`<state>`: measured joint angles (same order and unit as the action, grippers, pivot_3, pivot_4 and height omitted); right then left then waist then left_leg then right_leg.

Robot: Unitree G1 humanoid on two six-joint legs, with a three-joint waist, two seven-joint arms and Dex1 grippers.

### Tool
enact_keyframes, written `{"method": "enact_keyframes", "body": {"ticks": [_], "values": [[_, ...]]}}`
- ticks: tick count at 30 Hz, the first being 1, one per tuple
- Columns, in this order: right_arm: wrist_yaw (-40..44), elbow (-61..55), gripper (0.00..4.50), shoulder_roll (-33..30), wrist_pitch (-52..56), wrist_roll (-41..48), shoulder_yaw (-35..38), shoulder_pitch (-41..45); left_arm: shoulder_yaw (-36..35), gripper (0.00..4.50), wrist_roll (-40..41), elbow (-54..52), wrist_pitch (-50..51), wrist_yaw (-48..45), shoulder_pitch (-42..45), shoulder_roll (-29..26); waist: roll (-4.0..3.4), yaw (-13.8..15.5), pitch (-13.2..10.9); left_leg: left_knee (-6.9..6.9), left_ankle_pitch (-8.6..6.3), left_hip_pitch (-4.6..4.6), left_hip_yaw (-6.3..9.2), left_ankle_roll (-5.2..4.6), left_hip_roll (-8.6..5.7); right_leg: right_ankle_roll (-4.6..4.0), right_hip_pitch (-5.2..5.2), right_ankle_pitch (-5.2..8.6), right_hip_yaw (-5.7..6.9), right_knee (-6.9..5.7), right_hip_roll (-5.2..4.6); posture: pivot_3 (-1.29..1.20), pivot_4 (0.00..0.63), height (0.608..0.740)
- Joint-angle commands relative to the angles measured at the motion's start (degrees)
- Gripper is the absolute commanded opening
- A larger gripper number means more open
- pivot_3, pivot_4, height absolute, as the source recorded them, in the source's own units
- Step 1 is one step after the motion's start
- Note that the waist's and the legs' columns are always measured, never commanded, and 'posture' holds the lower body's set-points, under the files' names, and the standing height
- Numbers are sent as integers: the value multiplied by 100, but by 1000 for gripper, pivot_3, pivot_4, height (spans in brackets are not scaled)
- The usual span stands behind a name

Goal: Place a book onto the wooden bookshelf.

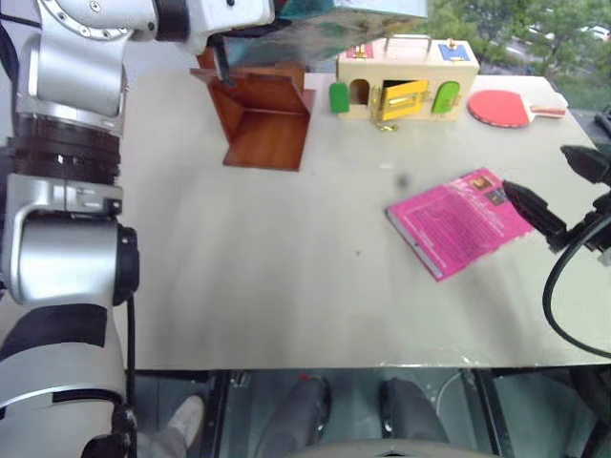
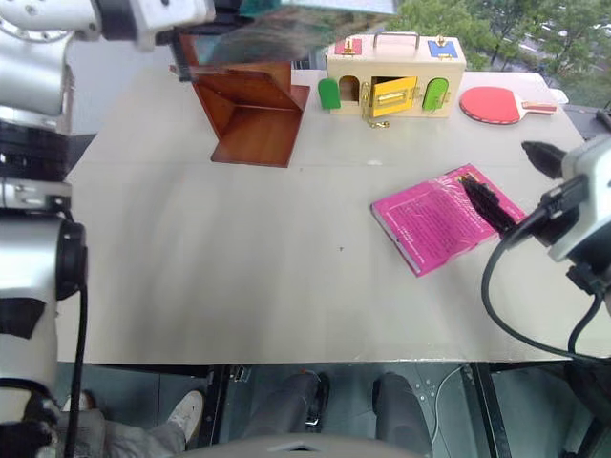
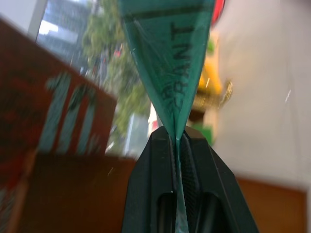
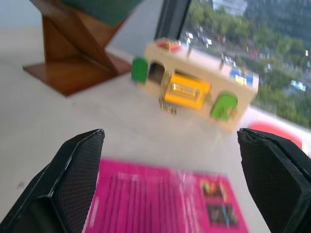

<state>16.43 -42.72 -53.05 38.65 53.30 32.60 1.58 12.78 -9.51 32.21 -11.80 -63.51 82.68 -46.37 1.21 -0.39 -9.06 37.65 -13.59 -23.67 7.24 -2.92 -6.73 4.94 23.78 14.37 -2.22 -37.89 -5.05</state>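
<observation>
Pale and broad, the table (image 1: 239, 286) carries the wooden bookshelf (image 1: 263, 119) at its far left, with the book (image 1: 325, 24) held in the air just above it; the step in hand looks like lowering the book onto the angled boards. Right eye view: a pink book (image 2: 444, 218) and a red paddle (image 2: 496, 103) lie well apart from the shelf, a pale box close beside it. Left wrist view: the left gripper (image 3: 179, 160) is clamped on the book's edge. Right wrist view: the right gripper (image 4: 170, 184) gapes wide, empty, above the pink book.
</observation>
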Motion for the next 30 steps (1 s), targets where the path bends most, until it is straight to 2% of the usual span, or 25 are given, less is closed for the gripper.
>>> {"method": "enact_keyframes", "body": {"ticks": [1,5,10,16,23,27,29,30], "values": [[50,52,4500,2,-6,1,-256,352,115,67,-395,412,-550,-45,576,-194,4,-5,-4,4,0,-8,4,0,0,0,3,0,4,2,1,0,150,740],[195,107,4500,22,-117,-232,-553,633,400,67,-838,962,-879,-225,883,-267,4,-16,-4,9,-2,-15,3,-3,-4,0,8,0,3,3,-3,0,150,740],[930,375,4500,-87,-676,-743,-991,1238,833,67,-1431,1622,-468,-400,1269,-41,6,-44,-16,24,-3,-16,-1,-5,-5,3,7,2,5,-7,3,0,150,740],[1102,526,4500,-84,-509,-888,-1191,1669,1318,67,-2254,2534,-566,209,1640,194,12,-42,-25,43,-7,-19,4,-11,-4,4,2,2,13,-10,4,0,150,740],[1346,718,4500,-83,-445,-808,-936,1587,1601,67,-2622,3331,-648,880,1809,470,7,-79,-28,52,-21,-8,-6,-36,-2,5,2,2,0,-36,5,0,150,740],[1380,620,4500,-73,-417,-843,-869,1524,1660,67,-2656,3565,-784,952,1774,601,6,-102,-28,63,-22,-1,-9,-37,1,5,5,3,-4,-67,7,0,150,740],[1364,606,4500,-67,-389,-810,-840,1547,1679,805,-2664,3644,-860,1020,1789,595,6,-135,-28,67,-22,-1,-12,-37,0,6,7,3,-8,-77,6,0,150,740],[1367,608,4500,-61,-380,-785,-812,1546,1681,1002,-2661,3667,-882,1048,1798,594,6,-168,-29,68,-22,-1,-13,-37,0,6,8,3,-9,-79,6,0,150,740]]}}
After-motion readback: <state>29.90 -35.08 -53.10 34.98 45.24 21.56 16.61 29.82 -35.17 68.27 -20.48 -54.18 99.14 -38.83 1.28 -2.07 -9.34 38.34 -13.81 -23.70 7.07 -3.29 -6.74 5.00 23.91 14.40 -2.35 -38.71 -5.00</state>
